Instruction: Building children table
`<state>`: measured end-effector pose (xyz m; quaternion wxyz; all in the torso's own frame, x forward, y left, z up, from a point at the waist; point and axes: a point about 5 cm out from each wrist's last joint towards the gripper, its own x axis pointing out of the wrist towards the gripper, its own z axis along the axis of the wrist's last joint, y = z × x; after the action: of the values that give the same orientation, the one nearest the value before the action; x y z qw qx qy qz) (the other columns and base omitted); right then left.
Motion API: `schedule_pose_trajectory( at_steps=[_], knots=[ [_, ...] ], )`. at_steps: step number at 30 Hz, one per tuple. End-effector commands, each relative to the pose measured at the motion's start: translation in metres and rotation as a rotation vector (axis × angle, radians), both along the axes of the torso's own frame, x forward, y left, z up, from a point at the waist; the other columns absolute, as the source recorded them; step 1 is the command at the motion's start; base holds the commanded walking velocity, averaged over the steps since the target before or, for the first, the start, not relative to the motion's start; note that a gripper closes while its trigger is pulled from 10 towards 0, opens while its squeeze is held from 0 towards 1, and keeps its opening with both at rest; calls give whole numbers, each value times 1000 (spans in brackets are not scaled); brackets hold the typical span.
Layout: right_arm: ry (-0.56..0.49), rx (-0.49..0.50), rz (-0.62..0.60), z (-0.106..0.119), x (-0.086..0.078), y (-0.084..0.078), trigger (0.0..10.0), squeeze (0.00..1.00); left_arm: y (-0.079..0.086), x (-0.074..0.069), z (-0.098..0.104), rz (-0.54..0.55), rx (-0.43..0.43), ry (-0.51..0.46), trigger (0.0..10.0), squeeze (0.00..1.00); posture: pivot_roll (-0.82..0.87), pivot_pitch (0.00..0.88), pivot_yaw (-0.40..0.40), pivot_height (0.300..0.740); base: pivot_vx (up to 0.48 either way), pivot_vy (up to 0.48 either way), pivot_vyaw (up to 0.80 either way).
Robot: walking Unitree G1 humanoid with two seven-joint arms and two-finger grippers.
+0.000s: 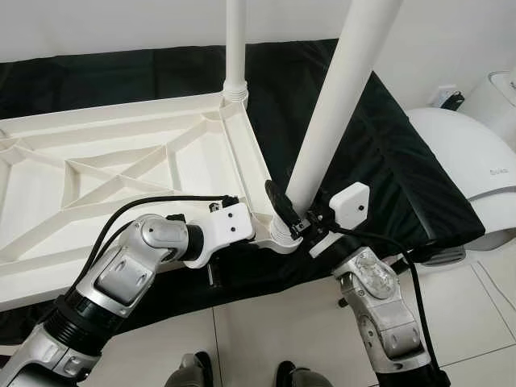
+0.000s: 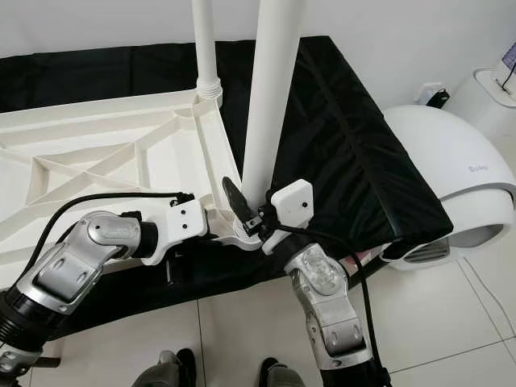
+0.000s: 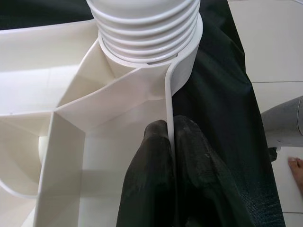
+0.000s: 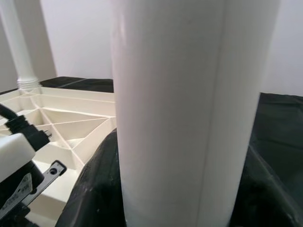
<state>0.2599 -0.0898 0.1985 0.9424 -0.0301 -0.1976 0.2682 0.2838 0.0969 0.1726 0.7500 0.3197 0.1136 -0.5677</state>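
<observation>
Your right gripper (image 1: 292, 216) clasps the smooth, slippery leg (image 1: 339, 97) low; left gripper (image 3: 171, 156) pinches the stiff tabletop rim (image 3: 169, 104).

The upturned tabletop (image 1: 121, 169) lies underside up on a cloth-covered worktop (image 1: 387, 153), taking up its left part, with the cloth showing bare to the right. A far table leg (image 1: 235, 48) stands upright in the tabletop's far right corner socket. A near table leg (image 1: 339, 105) stands in the near right corner socket (image 3: 156, 56), before the far one. The left pincer (image 3: 173, 156) sits astride the tabletop's rim wall just beside that near socket, one finger on each side. The right pincer (image 1: 294, 211) sits around the base of the near leg, from the right. A rounded appliance (image 1: 476, 169) stands on the floor (image 1: 282, 330) right of the worktop.
</observation>
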Motion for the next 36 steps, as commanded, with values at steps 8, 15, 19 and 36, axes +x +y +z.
schedule_pose_trajectory(
  at_steps=[8,15,19,36],
  knots=[
    [122,-28,-171,-26,3,-12,10000,0,5,-1,-22,46,66,65,10000,0,-26,230,-4,740,0,0,0],
    [136,-2,-302,-28,-1,-14,10000,0,5,0,-21,45,67,64,10000,0,-25,231,-3,740,0,0,0],
    [137,3,-354,-28,-2,-16,10000,0,5,-1,-21,44,67,65,10000,0,-25,233,-2,740,0,0,0],
    [104,35,-463,-21,-8,-16,10000,0,6,0,-21,52,66,64,10000,0,-21,232,-7,740,0,0,0]
  ],
)
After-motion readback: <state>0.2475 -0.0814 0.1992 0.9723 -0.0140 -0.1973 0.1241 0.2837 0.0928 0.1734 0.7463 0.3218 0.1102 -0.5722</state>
